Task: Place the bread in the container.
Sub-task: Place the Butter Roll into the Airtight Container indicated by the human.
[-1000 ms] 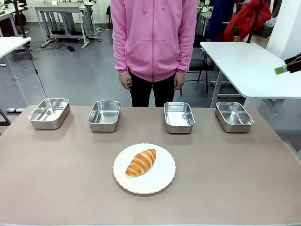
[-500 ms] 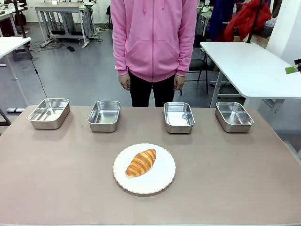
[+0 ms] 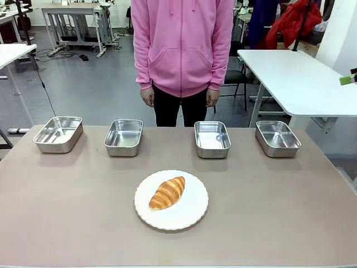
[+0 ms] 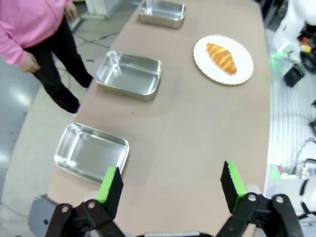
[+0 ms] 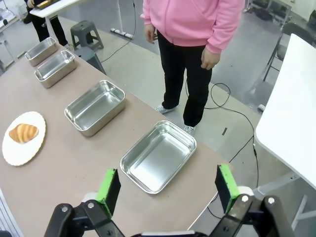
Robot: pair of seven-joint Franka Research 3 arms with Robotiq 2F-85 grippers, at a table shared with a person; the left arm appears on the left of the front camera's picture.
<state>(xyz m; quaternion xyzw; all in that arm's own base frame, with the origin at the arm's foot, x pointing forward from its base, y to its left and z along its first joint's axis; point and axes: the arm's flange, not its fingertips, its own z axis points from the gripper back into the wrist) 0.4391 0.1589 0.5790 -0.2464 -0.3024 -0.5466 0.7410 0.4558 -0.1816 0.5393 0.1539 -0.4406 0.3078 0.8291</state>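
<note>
Golden bread (image 3: pixel 167 192) has stayed on the white plate (image 3: pixel 192 215).
The left pincer (image 4: pixel 171 180) and right pincer (image 5: pixel 167 183) are both wide open, holding nothing; the right one has slid farther off to the right.

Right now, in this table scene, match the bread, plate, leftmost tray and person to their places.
1. golden-brown croissant-shaped bread
2. round white plate
3. leftmost shiny steel rectangular tray
4. person in a pink hooded top

A. standing beyond the brown table
B. empty, at the far-left corner
C. lying on the plate
D. mid-table, nearer than the tray row

Pairs: 1-C, 2-D, 3-B, 4-A
</note>
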